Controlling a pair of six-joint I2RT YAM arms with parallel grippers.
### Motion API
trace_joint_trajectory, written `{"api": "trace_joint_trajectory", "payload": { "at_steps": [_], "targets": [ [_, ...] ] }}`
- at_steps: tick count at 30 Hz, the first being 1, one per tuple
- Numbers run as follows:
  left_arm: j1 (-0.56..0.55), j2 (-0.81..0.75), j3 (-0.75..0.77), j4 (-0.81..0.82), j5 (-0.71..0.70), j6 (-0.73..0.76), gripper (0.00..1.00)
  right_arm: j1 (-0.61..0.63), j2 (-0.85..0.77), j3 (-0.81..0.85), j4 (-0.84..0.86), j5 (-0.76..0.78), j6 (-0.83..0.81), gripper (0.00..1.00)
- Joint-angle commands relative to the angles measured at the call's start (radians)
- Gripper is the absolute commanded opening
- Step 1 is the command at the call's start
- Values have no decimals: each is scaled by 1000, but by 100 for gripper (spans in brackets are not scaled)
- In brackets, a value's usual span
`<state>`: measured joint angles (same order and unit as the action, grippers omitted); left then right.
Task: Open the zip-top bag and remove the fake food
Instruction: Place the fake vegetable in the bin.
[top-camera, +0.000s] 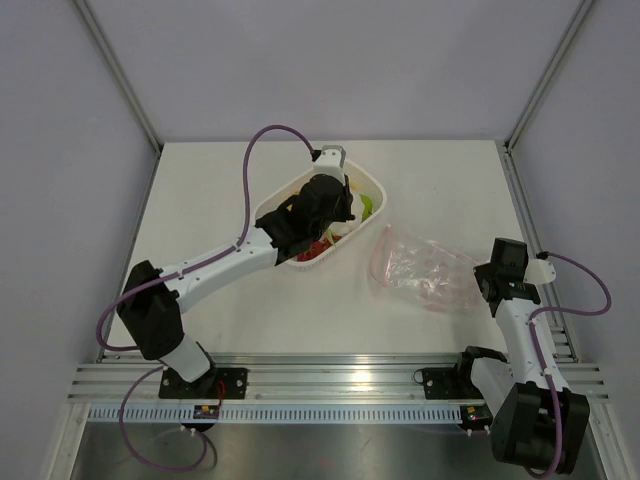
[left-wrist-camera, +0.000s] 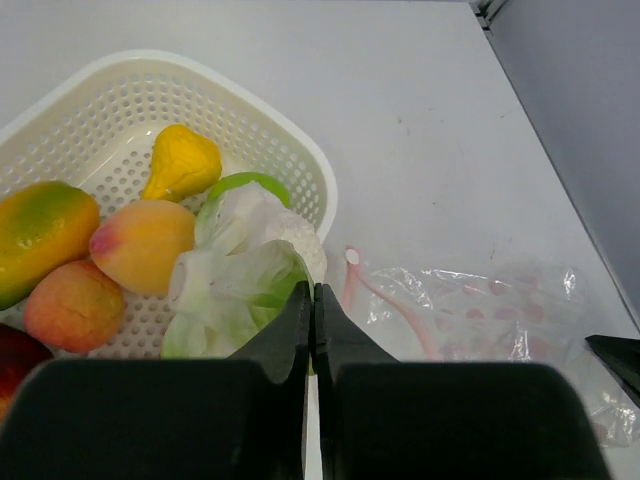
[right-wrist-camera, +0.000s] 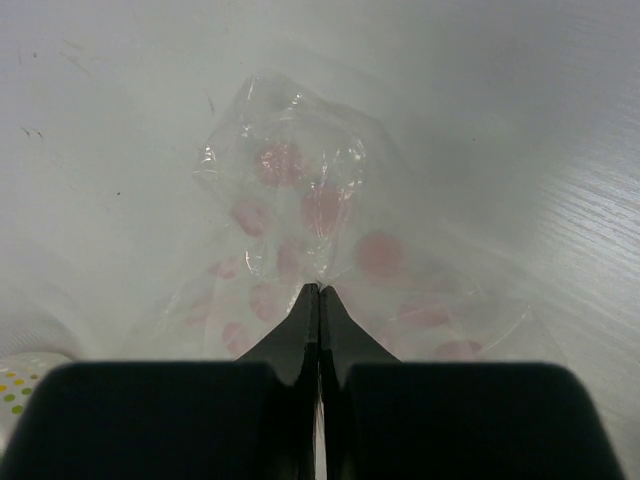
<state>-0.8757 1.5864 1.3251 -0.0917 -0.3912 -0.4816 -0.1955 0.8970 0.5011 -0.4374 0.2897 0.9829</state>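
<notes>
The zip-top bag (top-camera: 425, 268) lies flat and crinkled on the table right of the basket, with nothing seen inside; it also shows in the left wrist view (left-wrist-camera: 480, 310) and the right wrist view (right-wrist-camera: 300, 200). The fake food sits in the white basket (top-camera: 372, 183): a yellow piece (left-wrist-camera: 182, 160), a peach-coloured fruit (left-wrist-camera: 143, 245) and a green-orange fruit (left-wrist-camera: 40, 235). My left gripper (top-camera: 345, 215) (left-wrist-camera: 313, 290) is shut on a pale leafy piece above the basket. My right gripper (top-camera: 482, 285) (right-wrist-camera: 319, 288) is shut, pinching the bag's right end.
The basket (left-wrist-camera: 200, 75) stands at the table's middle back. A purple cable loops over the left arm. Grey walls enclose the table on three sides. The aluminium rail with the arm bases (top-camera: 320, 375) runs along the near edge.
</notes>
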Motion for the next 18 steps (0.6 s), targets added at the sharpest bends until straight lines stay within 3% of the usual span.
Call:
{"api": "trace_joint_trajectory", "payload": {
  "at_steps": [1, 14, 17, 18],
  "targets": [
    [44, -42, 71, -26, -9, 23, 0, 1, -4, 28, 34, -11, -15, 0],
    [218, -31, 77, -100, 101, -2, 1, 1, -1, 34, 34, -9, -18, 0],
    [244, -11, 75, -115, 120, -5, 5, 1, -10, 37, 29, 5, -18, 0],
    [250, -5, 79, -131, 127, -8, 11, 1, -10, 36, 31, 11, -18, 0]
  ]
}}
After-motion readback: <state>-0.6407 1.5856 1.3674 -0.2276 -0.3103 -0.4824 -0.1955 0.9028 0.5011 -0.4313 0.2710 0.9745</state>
